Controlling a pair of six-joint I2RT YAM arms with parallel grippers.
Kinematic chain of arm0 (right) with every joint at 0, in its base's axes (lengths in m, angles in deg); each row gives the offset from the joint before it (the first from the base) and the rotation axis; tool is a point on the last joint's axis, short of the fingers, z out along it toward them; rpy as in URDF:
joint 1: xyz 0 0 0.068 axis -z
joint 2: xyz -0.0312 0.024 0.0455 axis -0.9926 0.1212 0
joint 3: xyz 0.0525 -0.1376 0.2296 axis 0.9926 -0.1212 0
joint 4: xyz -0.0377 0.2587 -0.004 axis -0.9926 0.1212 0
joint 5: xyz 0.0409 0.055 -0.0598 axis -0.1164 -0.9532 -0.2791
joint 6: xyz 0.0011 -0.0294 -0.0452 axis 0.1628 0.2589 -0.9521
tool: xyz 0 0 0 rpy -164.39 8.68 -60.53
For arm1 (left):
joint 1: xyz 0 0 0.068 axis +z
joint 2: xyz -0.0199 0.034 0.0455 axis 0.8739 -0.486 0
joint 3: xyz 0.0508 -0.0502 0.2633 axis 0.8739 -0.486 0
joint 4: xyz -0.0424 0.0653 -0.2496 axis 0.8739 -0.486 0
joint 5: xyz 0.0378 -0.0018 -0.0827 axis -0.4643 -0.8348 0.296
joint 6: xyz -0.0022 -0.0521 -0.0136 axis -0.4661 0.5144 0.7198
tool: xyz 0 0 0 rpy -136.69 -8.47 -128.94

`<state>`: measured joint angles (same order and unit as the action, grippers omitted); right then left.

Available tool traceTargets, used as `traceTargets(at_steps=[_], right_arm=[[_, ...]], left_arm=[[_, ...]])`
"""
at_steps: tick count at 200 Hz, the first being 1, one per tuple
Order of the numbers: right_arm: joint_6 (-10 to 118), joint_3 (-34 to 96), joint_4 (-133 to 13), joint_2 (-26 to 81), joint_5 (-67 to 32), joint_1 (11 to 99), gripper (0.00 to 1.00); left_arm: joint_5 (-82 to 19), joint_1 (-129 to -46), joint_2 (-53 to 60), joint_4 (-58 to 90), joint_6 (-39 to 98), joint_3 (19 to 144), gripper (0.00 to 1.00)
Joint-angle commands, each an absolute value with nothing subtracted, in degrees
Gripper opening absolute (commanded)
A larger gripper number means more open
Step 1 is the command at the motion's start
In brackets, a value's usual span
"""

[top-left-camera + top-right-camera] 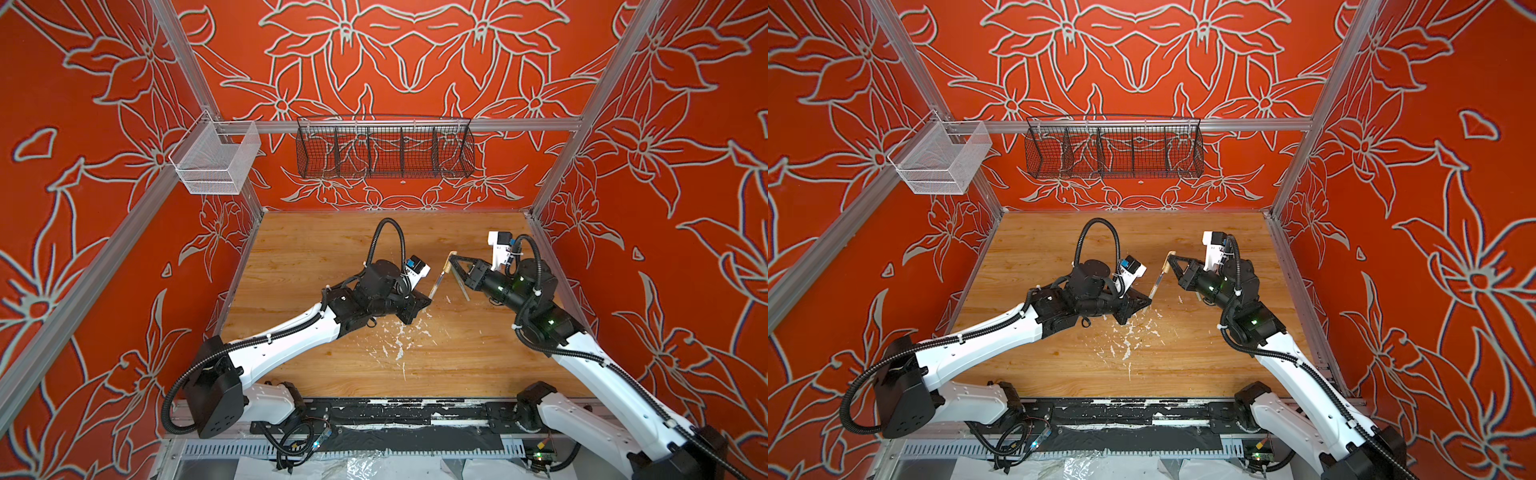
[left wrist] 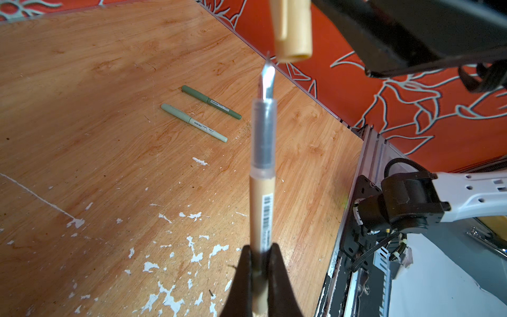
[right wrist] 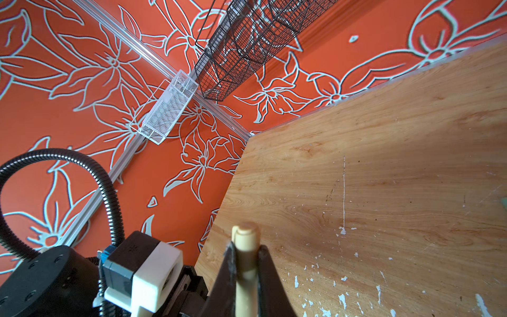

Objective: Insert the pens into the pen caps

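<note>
My left gripper (image 2: 260, 250) is shut on the lower end of the beige pen (image 2: 262, 203), whose clear section and metallic tip point away from it. My right gripper (image 3: 245, 254) is shut on the beige pen cap (image 3: 245, 238), which is held open mouth toward the pen, just past the pen tip. The tip sits beside the cap's rim, outside it. In both top views the pen (image 1: 436, 282) slants between the left gripper (image 1: 424, 302) and the cap (image 1: 450, 257) above the table's middle. A dark green pen (image 2: 211, 102) and a pale green pen (image 2: 193, 122) lie side by side on the table, capped.
The wooden table (image 1: 316, 257) carries white paint flecks (image 1: 399, 340) near its front middle. A black wire basket (image 1: 384, 151) hangs on the back wall and a white mesh basket (image 1: 216, 160) at the left corner. Metal rails edge the table's right side (image 2: 365, 153).
</note>
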<state>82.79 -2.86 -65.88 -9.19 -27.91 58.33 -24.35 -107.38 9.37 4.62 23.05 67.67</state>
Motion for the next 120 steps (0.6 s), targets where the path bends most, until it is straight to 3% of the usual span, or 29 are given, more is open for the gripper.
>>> traceTargets(at_steps=[1,120], right_arm=[[82.54,-3.03,-67.52,-9.11,-27.34,58.47,0.01],[82.86,-4.99,-68.96,-9.05,-27.07,58.45,0.0]], left_arm=[[-24.32,-107.42,10.21,5.26,22.35,68.03,0.0],[-23.78,-107.42,10.61,5.4,22.46,68.17,0.0]])
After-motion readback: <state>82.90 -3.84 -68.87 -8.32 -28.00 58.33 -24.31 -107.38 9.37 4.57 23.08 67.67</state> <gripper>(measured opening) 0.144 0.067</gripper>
